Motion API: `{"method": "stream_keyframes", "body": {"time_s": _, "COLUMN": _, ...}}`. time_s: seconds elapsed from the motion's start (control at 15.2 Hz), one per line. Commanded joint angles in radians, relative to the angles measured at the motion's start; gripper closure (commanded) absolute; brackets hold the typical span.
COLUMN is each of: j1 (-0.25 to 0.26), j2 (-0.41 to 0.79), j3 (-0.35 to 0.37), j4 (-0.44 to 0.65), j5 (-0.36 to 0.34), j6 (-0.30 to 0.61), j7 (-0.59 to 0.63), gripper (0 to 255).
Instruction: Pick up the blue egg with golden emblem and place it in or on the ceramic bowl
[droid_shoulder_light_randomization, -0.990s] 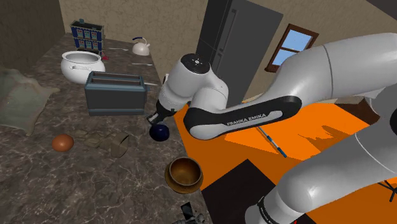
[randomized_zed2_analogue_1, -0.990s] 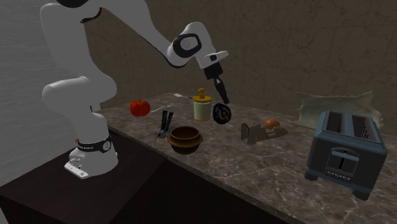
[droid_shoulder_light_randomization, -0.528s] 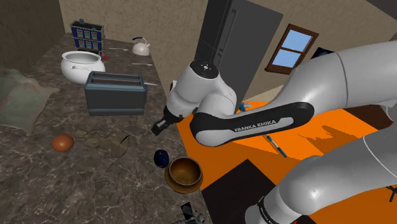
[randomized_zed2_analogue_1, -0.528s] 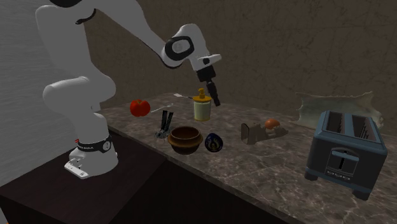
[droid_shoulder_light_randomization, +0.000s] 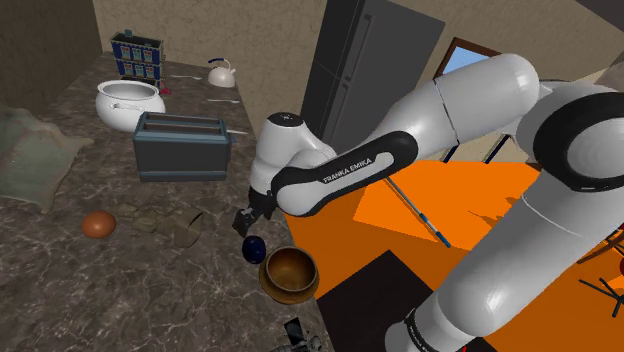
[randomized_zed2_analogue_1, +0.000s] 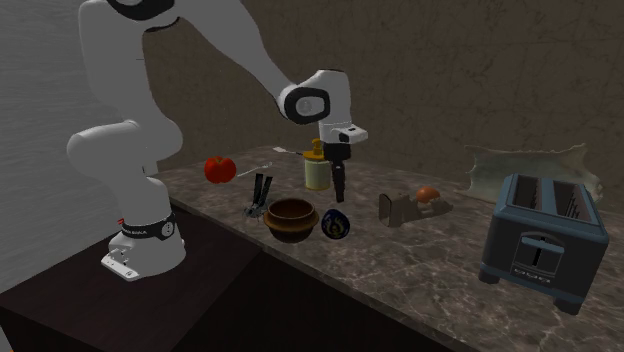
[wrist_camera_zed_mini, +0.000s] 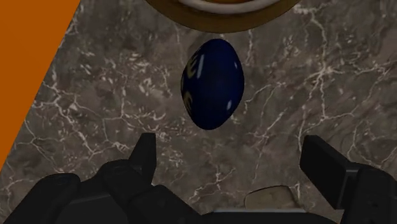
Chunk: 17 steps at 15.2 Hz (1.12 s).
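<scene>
Regrasping the egg, as judged from the task, is the step in hand.

**Shoulder view.** The dark blue egg (droid_shoulder_light_randomization: 254, 247) rests on the marbled counter (droid_shoulder_light_randomization: 100, 290) at lower centre of the frame. It is just beside the brown bowl (droid_shoulder_light_randomization: 270, 278), at the bowl's upper left, and not in it. The black gripper (droid_shoulder_light_randomization: 243, 221) hangs just above the egg and holds nothing.

**Second exterior view.** At mid-frame the egg (randomized_zed2_analogue_1: 335, 224) lies on its side, immediately right of the bowl (randomized_zed2_analogue_1: 290, 232). Whether the two touch cannot be told. The gripper (randomized_zed2_analogue_1: 340, 190) points straight down over the egg, close to it but apart.

**Wrist view.** The fingers (wrist_camera_zed_mini: 145, 153) stand wide apart with only counter between them. The egg (wrist_camera_zed_mini: 212, 83), gold marking on one flank, lies a little ahead of the gripper (wrist_camera_zed_mini: 232, 153), and the bowl's rim (wrist_camera_zed_mini: 222, 24) lies just beyond it.

**Method (judgement).**
- Shift the hand slightly toward the bowl until the egg is centred between the fingers, then descend.
- The closing line seems to run alongside the rim, so neither finger need enter the narrow gap.
- Close at the egg's widest girth, since a smooth rounded shell is likely to squirt out if pinched near an end.
- Lift clear of the rim, make the short crossing, and release low inside the bowl.
</scene>
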Motion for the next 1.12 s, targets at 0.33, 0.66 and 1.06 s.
{"method": "stream_keyframes", "body": {"time_s": 0.33, "j1": -0.012, "j2": 0.197, "j3": -0.021, "j4": 0.053, "j5": 0.015, "j6": -0.033, "j7": -0.036, "gripper": 0}}
{"method": "stream_keyframes", "body": {"time_s": 0.66, "j1": 0.012, "j2": 0.264, "j3": -0.048, "j4": 0.043, "j5": -0.041, "j6": 0.035, "j7": 0.004, "gripper": 0}}
{"method": "stream_keyframes", "body": {"time_s": 1.06, "j1": 0.012, "j2": 0.264, "j3": -0.048, "j4": 0.043, "j5": -0.041, "j6": 0.035, "j7": 0.004, "gripper": 0}}
